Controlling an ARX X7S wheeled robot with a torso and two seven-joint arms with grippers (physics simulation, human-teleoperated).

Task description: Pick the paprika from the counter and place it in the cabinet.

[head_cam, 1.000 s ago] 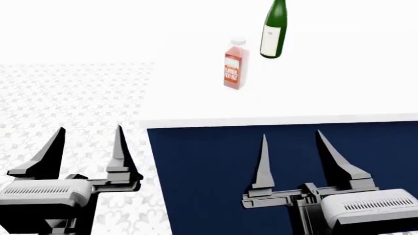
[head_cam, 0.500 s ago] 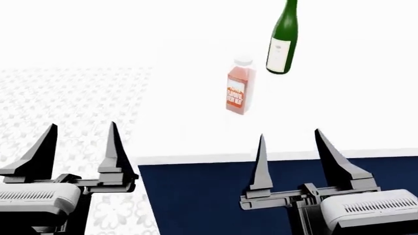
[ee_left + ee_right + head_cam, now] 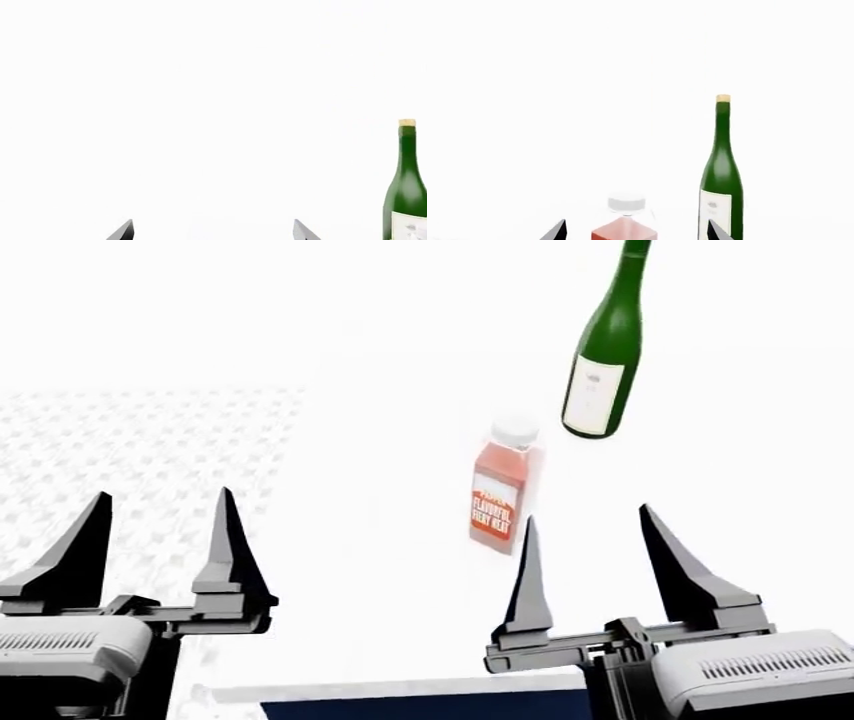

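Right gripper (image 3: pixel 587 540) spread wide, nothing held; fingertips just short of the paprika (image 3: pixel 501 485), which stands upright on the counter (image 3: pixel 374 570) ahead of the left finger, apart from it. Bare white top to either side of the fingers. Counter's near edge just below both grippers, navy base showing under it. Left gripper (image 3: pixel 160 525) also wide, empty, over the counter's left edge beside patterned floor (image 3: pixel 134 450).

Paprika: red-orange powder under a white cap. Wine bottle (image 3: pixel 607 350) beyond the right finger, contents possibly none; glass too dark to tell.

Right wrist view: paprika (image 3: pixel 625 225) centred between fingertips, wine bottle (image 3: pixel 720 175) alongside. Left wrist view: wine bottle (image 3: pixel 405 185) only.
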